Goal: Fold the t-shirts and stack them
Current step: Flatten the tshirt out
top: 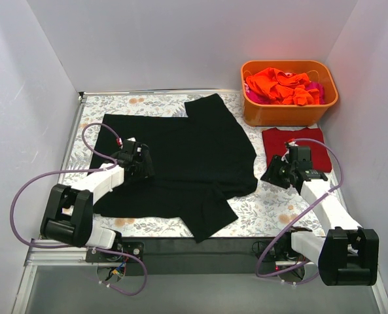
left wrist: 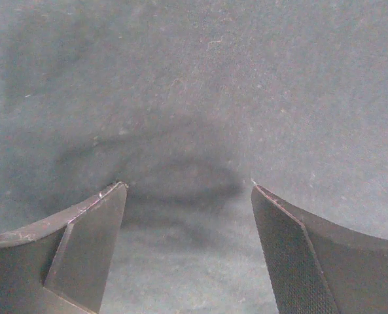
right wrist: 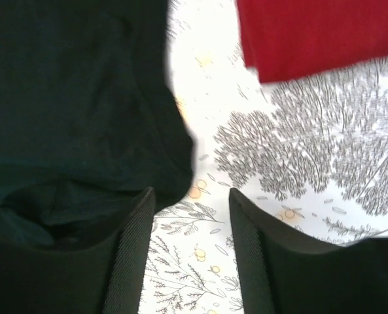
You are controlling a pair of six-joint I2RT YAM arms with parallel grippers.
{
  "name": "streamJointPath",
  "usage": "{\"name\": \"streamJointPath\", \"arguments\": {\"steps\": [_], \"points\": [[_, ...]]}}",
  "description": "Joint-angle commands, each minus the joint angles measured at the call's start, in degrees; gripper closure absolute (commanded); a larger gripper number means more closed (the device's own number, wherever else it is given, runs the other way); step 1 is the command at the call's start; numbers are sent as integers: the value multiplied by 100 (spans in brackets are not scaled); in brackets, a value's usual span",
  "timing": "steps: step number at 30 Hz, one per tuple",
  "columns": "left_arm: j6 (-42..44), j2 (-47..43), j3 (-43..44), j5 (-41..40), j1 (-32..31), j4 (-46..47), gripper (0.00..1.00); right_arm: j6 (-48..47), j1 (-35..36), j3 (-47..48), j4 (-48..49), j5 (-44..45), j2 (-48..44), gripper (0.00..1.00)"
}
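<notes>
The left claw [left wrist: 188, 190] hangs released, empty, over the large black matte fabric t-shirt [top: 187, 150], spread for folding on the floral leaf-print tablecloth [top: 265, 209]. The right claw [right wrist: 192, 196] gapes empty beside its collar end. Beyond, the dark red t-shirt [top: 277, 139] lies folded flat, probably as the stack's base. Crumpled bright orange shirts [top: 279, 85] wait in the rigid orange plastic tub [top: 288, 114].

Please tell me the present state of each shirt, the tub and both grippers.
black t-shirt: spread wide on the tablecloth, not folded up.
dark red t-shirt: folded, lying flat beside the tub.
orange and pink t-shirts: crumpled in the tub.
tub: upright, full.
left gripper: open, above the black t-shirt.
right gripper: open, holding nothing.
</notes>
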Motion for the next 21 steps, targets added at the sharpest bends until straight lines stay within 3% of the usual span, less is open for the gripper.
{"name": "streamJointPath", "arguments": {"steps": [1, 5, 10, 21], "points": [[-30, -583, -128, -235, 24, 89, 28, -274, 130, 532, -51, -16, -134, 51], [-171, -944, -199, -271, 24, 273, 27, -503, 445, 953, 116, -8, 199, 51], [-259, -813, 55, -279, 67, 309, 26, -591, 1201, 1569, 520, 255, 1227, 59], [-487, 531, 846, -69, 665, 441, 28, -819, 1677, 2703, 925, 309, 3275, 59]]}}
